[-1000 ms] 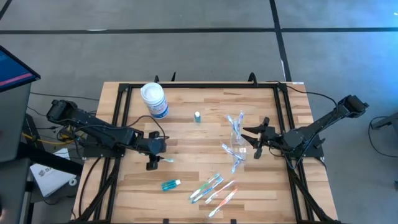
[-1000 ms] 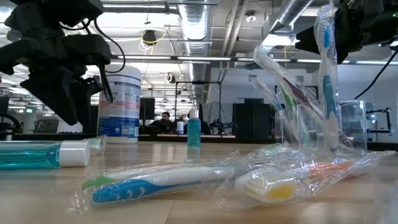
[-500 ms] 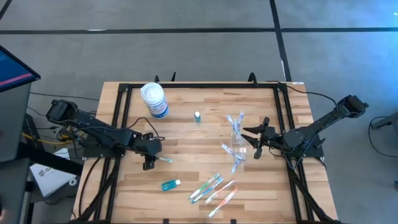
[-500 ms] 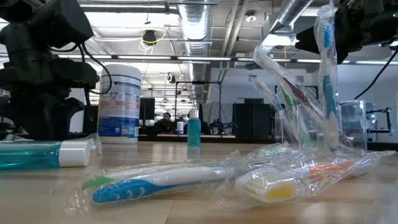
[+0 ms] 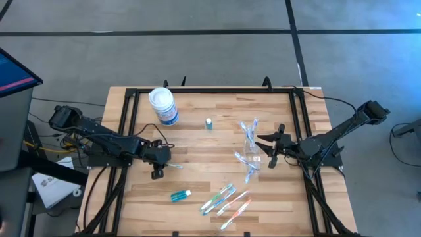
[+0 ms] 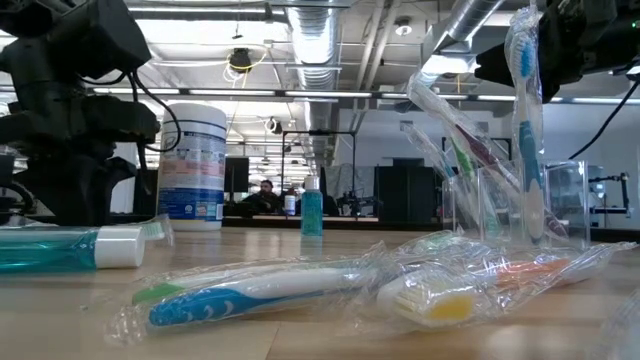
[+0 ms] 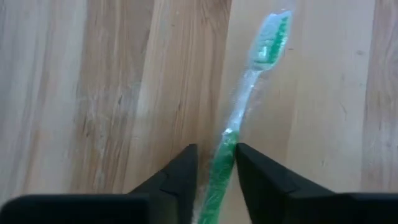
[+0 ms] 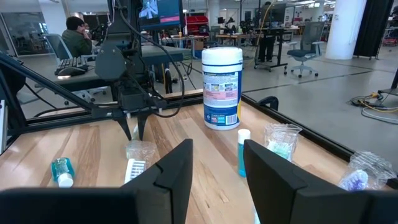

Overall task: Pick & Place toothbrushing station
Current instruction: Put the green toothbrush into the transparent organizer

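My left gripper [image 7: 214,163] is down on the table with its fingers narrowed around the handle of a wrapped green toothbrush [image 7: 249,106]; I judge it not yet gripped, the fingers still closing. My right gripper [image 5: 271,146] waits, fingers apart, beside the clear plastic cup [image 5: 250,140], which already holds a few brushes. Several wrapped toothbrushes [image 5: 227,199] and a teal tube [image 5: 179,195] remain loose, so there's plenty left.

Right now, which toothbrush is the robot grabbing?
The green wrapped toothbrush lying alone on the table's left side, between the left tool's fingers. The other toothbrushes lie in a bunch near the front edge or stand by the clear cup.
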Robot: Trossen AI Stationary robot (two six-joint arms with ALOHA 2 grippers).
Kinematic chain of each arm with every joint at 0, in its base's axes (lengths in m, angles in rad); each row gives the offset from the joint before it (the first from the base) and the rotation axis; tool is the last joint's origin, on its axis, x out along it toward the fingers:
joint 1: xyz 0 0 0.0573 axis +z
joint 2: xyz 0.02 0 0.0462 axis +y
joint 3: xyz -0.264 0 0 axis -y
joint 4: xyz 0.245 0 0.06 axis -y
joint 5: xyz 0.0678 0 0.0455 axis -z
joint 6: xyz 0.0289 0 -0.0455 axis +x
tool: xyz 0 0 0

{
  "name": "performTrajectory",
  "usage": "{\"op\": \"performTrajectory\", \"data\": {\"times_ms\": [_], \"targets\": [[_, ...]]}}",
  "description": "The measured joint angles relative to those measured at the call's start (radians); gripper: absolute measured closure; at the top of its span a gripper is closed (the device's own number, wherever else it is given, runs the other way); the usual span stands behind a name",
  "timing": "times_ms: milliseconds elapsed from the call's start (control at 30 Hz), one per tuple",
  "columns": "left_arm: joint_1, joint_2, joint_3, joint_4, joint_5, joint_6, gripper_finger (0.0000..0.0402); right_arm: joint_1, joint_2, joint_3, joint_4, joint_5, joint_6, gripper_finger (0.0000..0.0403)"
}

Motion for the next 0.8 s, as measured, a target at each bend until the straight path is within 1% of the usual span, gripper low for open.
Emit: {"op": "performTrajectory", "data": {"times_ms": [167,200,367,467,567,800], "targets": [[-0.001,0.0,-0.002,0.04,0.034,-0.005,0.0379,0.0,0.0,0.0,0.0,0.0,0.0,0.027],[-0.001,-0.003,-0.002,0.049,0.039,-0.005,0.0388,0.0,0.0,0.0,0.0,0.0,0.0,0.0271],[-0.001,-0.004,-0.002,0.111,0.029,-0.004,0.0387,0.0,0.0,0.0,0.0,0.0,0.0,0.0275],[-0.001,-0.004,-0.002,0.147,0.023,0.003,0.0395,0.0,0.0,0.0,0.0,0.0,0.0,0.0275],[-0.001,-0.004,-0.002,0.18,0.0,0.003,0.0395,0.0,0.0,0.0,0.001,0.0,0.0,0.0275],[-0.001,-0.005,-0.002,0.349,-0.055,0.004,0.0398,0.0,0.0,0.0,0.001,0.0,0.0,0.0277]]}}
